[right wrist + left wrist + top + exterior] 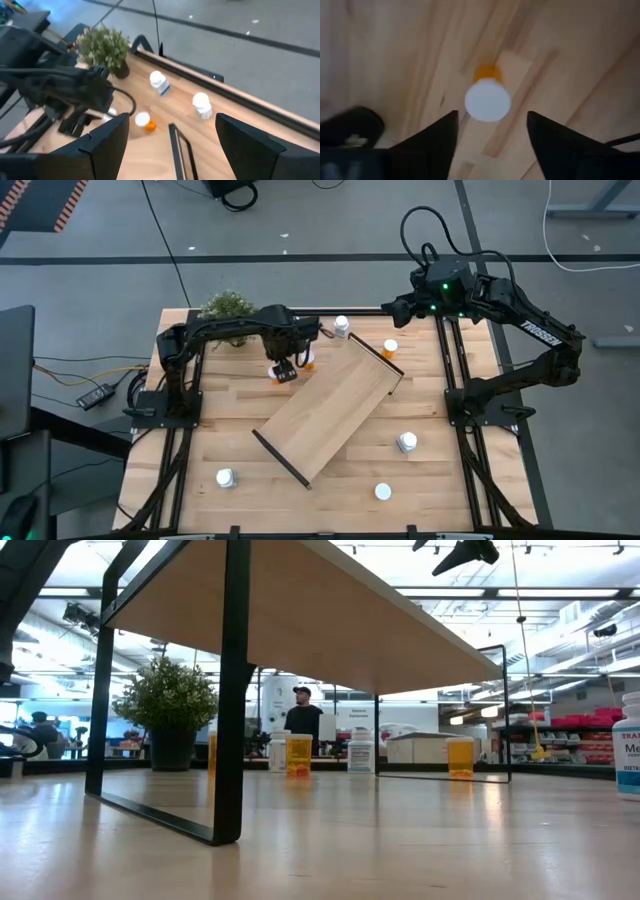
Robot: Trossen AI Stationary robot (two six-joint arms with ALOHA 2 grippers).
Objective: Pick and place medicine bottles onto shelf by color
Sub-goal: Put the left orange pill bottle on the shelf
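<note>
Both tools gape empty: left tool (pixel 490 135) above an orange bottle (pixel 487 97), right tool (pixel 172 137) over the table's far edge.

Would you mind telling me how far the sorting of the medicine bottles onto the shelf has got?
Nothing looks done: the shelf top is bare in the high view. In hand: the left gripper hangs with open fingers above an orange bottle on the table by the shelf's far corner, not gripping it. The right gripper waits open over the far edge. Left: every bottle visible, including three white-capped ones on the near side.
</note>
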